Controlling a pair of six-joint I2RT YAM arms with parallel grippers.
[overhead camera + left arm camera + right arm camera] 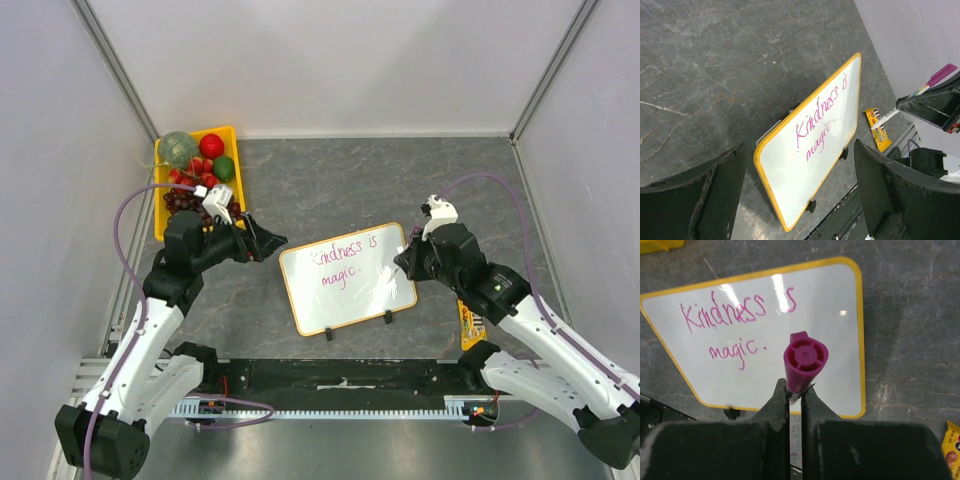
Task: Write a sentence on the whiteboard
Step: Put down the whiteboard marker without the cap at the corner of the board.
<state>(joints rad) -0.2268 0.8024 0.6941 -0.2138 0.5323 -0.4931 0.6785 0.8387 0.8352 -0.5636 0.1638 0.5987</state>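
The left tool (265, 241) hangs released beside the whiteboard (350, 300) bearing the pink sentence (347, 262); the right tool (796, 392) clenches a magenta marker (805, 357).

- The left arm (150, 320) stood bent at the elbow, its wrist pointing right.
- The left pincer (268, 241) was spread wide, gripping nothing.
- The right arm (545, 335) stretched leftward, well above the surface.
- The right pincer (404, 260) was clamped on a pink marker (805, 359).
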